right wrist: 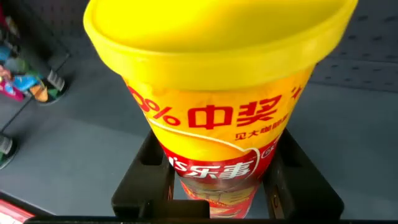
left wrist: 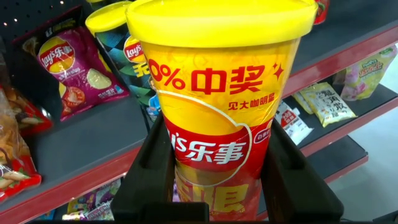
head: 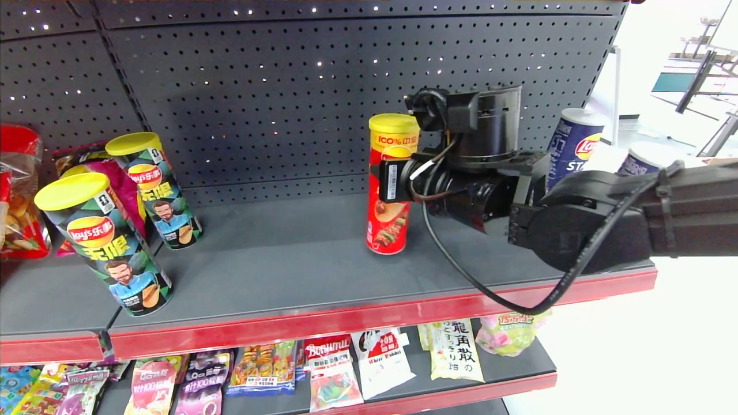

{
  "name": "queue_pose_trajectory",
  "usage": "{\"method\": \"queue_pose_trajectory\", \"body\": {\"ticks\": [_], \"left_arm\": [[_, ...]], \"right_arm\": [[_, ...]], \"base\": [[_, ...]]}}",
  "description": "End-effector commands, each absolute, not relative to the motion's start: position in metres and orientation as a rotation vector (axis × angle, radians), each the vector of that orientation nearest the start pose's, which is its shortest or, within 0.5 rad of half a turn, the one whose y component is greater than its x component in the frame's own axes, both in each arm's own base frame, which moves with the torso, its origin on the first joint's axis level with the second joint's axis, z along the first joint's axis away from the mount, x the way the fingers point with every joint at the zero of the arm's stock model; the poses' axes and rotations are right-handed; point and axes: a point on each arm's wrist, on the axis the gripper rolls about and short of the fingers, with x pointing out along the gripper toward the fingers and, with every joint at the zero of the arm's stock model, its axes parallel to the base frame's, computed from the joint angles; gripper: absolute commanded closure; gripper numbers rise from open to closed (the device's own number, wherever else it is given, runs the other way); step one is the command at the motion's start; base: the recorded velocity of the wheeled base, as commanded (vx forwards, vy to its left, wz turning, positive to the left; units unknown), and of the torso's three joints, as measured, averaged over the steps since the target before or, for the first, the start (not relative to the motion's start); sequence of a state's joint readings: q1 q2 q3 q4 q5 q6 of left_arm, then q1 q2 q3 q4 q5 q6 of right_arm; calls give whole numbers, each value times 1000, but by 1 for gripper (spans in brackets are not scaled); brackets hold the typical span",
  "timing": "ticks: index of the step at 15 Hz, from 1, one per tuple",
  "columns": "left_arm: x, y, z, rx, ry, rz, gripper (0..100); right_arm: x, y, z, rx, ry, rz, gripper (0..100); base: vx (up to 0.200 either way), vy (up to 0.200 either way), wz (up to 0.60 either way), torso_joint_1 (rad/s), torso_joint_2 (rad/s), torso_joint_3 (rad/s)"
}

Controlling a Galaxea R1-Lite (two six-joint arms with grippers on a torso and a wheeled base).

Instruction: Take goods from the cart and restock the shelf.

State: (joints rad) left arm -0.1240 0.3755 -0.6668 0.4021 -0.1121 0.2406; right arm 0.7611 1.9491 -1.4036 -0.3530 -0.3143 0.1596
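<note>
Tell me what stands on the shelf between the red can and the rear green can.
Nothing: in the head view the shelf between red can and rear green can is bare.

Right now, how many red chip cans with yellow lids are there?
2. One red can is held upright by the right gripper at the upper shelf; the other red can is in the left gripper, in front of the shelf. More may be hidden.
</note>
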Motion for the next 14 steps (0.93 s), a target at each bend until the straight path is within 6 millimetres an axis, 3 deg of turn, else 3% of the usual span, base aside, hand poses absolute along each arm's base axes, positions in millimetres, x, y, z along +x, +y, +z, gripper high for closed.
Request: {"method": "queue_pose_trajectory", "body": {"ticks": [1, 4, 7, 14], "left_arm": [[-32, 1, 223, 240, 79, -248, 100], [-32, 1, 223, 240, 77, -248, 100], [-32, 1, 223, 240, 79, -248, 100], [-32, 1, 223, 239, 79, -248, 100]], "right_arm": [[271, 267, 246, 68, 181, 429, 100], [251, 270, 216, 41, 202, 415, 100], [250, 277, 200, 29, 171, 368, 100], [237, 294, 189, 10, 179, 326, 100]], "base": [[0, 0, 0, 0, 0, 0], [0, 0, 0, 0, 0, 0], [0, 0, 0, 0, 0, 0], [0, 0, 0, 0, 0, 0]]}}
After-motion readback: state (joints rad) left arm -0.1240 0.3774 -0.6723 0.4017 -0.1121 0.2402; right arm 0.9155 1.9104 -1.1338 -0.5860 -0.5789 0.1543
